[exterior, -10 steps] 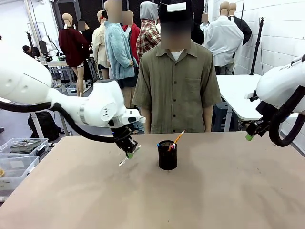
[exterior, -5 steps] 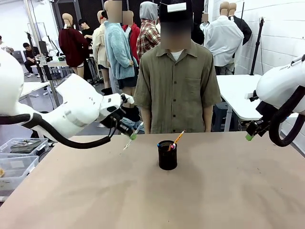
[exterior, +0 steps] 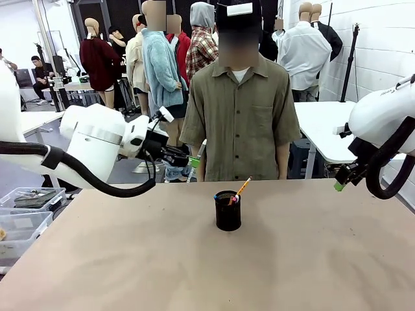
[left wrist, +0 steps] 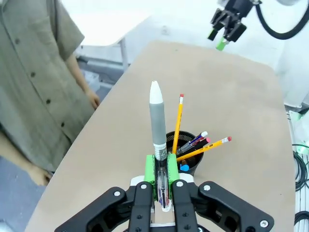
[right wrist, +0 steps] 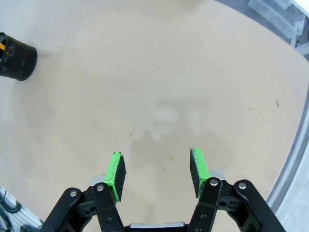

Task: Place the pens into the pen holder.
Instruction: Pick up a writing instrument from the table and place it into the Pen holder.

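Observation:
My left gripper (exterior: 193,161) hangs above the table's far left part, left of the pen holder (exterior: 227,211), shut on a silver-grey pen (left wrist: 156,121). In the left wrist view the pen sticks out from between the green pads, beside the black mesh pen holder (left wrist: 187,155). The holder has orange-yellow pencils (left wrist: 178,123) and some coloured pens in it; one pencil (exterior: 243,186) leans out to the right. My right gripper (right wrist: 157,171) is open and holds nothing, above the table's right edge (exterior: 338,186), with the pen holder (right wrist: 17,60) far off.
A person in an olive shirt (exterior: 240,110) stands at the far edge behind the holder, arms down. Clear plastic bins (exterior: 26,207) sit off the table's left side. A white table (exterior: 324,126) stands behind on the right.
My left gripper has risen from just above the table and swung up and to the right with the silver-grey pen in it, turning its wrist. The right arm has stayed still.

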Controlling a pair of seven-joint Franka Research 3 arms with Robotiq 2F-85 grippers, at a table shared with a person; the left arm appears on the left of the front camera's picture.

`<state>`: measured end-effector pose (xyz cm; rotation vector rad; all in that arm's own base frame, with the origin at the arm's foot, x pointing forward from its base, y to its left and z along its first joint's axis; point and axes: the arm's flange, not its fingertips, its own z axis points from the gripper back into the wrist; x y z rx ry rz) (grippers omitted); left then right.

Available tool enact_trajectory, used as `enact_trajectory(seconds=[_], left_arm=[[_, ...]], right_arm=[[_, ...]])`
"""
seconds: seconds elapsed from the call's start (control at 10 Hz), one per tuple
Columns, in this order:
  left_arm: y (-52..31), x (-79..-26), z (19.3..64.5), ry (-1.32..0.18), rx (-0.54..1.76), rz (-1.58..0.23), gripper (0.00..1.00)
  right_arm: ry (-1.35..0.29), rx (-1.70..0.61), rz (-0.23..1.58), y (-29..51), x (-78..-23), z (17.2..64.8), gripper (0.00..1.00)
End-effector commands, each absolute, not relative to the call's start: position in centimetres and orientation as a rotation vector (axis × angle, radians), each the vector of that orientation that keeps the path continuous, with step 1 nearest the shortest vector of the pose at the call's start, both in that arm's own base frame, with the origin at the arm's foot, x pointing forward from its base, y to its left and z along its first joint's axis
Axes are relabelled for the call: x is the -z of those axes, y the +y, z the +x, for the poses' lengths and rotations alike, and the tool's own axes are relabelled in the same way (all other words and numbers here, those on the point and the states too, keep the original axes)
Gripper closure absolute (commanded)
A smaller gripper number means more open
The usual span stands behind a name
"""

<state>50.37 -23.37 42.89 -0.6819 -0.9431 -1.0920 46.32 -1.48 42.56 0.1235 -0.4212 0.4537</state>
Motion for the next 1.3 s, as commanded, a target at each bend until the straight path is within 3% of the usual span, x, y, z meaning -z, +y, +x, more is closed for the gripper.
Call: enact_trajectory(seconds=[0.0,0.4,1.2], left_arm=[[-24.0,-40.4,50.9,-0.996,1.117,-0.759,1.00],[-27.9,-39.7,53.2,-1.079,1.141,-0.858,1.00],[-32.6,-34.7,54.9,-1.015,1.217,-0.904,1.00]], right_arm=[[-0.427,-0.467,0.100,-1.6,-42.2,46.1,0.32],[-0.427,-0.467,0.100,-1.6,-42.2,46.1,0.32],[-0.427,-0.467,0.100,-1.6,-42.2,46.1,0.32]])
